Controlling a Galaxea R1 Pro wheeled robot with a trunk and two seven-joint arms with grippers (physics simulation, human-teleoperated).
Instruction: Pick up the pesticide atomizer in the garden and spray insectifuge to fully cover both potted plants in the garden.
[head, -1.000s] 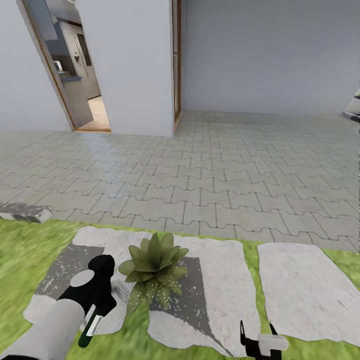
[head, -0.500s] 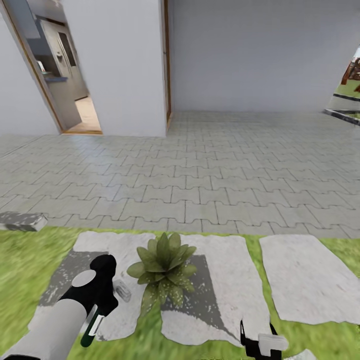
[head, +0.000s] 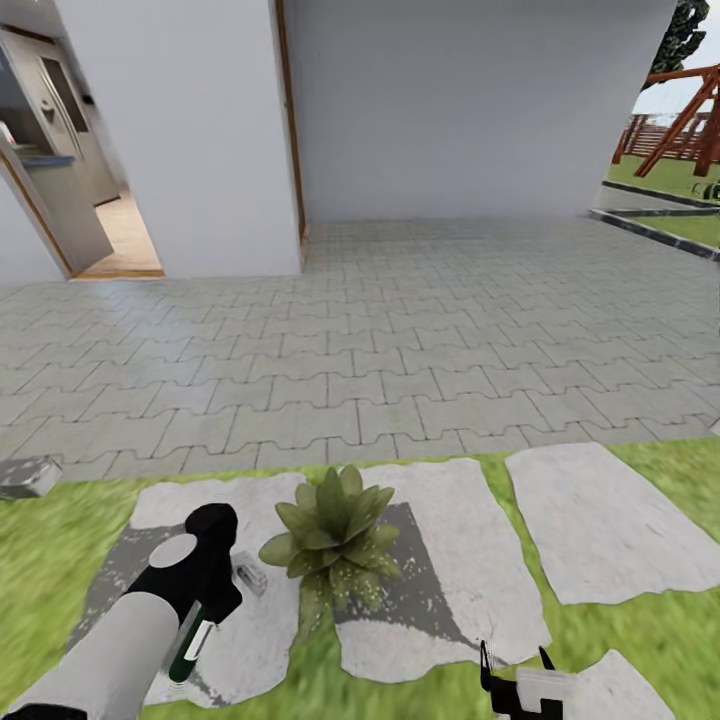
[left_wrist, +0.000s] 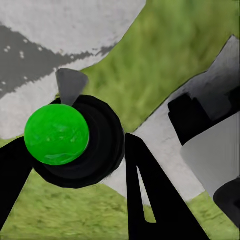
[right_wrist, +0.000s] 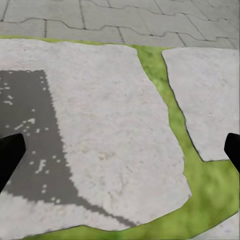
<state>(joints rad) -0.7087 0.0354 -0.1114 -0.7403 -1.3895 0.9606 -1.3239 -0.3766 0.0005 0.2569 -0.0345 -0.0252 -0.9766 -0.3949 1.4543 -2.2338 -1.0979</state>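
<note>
Head view: potted plant (head: 333, 525) on a stepping stone (head: 440, 570).
Left gripper (left_wrist: 75, 165): my fingers clamp the pesticide atomizer (left_wrist: 57, 134).
Right gripper (right_wrist: 120, 150): spread wide, empty.

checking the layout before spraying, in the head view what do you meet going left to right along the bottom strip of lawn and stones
left end effector holding the pesticide atomizer → potted plant → right end effector → bare stepping stone
</note>
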